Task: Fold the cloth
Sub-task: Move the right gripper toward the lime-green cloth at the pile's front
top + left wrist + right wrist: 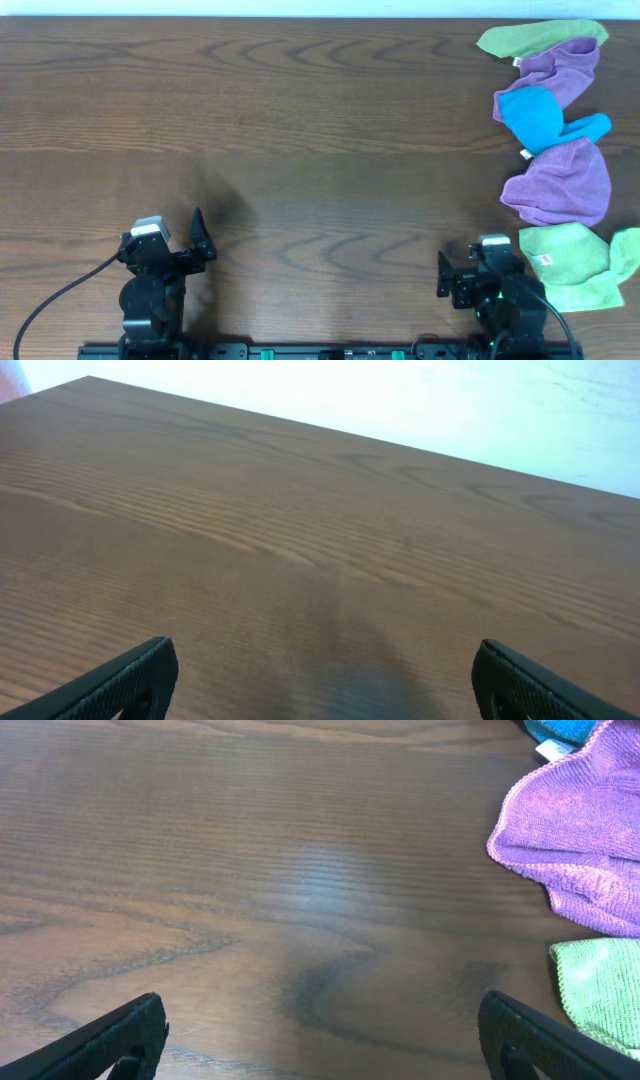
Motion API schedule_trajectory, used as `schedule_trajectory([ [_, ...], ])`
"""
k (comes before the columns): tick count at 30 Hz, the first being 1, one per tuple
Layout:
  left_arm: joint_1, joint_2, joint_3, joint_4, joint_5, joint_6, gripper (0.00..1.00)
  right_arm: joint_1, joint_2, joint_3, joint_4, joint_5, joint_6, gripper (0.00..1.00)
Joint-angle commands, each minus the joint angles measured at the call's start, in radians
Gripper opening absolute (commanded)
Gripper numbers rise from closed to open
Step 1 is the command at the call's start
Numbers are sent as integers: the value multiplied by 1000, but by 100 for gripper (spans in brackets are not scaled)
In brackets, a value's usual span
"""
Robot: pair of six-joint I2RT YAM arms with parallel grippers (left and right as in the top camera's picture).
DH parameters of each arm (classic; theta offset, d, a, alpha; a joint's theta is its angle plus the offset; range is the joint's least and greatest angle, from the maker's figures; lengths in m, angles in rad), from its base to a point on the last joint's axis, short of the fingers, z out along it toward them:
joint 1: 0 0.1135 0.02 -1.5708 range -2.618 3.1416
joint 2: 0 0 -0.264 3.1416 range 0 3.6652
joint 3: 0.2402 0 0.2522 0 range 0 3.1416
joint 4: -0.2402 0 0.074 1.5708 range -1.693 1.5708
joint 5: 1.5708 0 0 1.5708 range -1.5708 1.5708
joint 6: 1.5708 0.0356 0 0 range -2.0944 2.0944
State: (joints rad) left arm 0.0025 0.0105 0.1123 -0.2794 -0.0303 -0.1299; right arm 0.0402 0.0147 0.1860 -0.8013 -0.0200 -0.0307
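The cloth (575, 262) is light lime-green with a small white tag and lies crumpled at the table's near right, just right of my right arm. Its edge (600, 992) shows at the lower right of the right wrist view. My right gripper (320, 1025) is open over bare wood, left of the cloth and not touching it; from overhead it (480, 265) sits near the front edge. My left gripper (325, 670) is open too, nothing between its fingers, at the near left (165, 238), far from the cloth.
Along the right side lie a purple cloth (560, 185), a blue cloth (540, 118), another purple cloth (560, 68) and a darker green cloth (535, 38) at the back corner. The near purple cloth (580, 830) lies just beyond the lime one.
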Motion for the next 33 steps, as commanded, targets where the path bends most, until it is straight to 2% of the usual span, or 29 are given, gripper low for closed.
schedule_trajectory([
  [1, -3, -6, -26, -6, -3, 15, 95, -6, -9, -10, 1, -7, -8, 99],
  [28, -3, -6, -26, -6, -3, 15, 95, -6, -9, -10, 2, 18, -8, 99],
  [30, -3, -6, -26, -6, -3, 15, 95, -6, -9, -10, 29, 64, -9, 99],
  [33, -3, -6, -26, -6, -3, 15, 95, -6, -9, -10, 156, 128, 0, 99],
])
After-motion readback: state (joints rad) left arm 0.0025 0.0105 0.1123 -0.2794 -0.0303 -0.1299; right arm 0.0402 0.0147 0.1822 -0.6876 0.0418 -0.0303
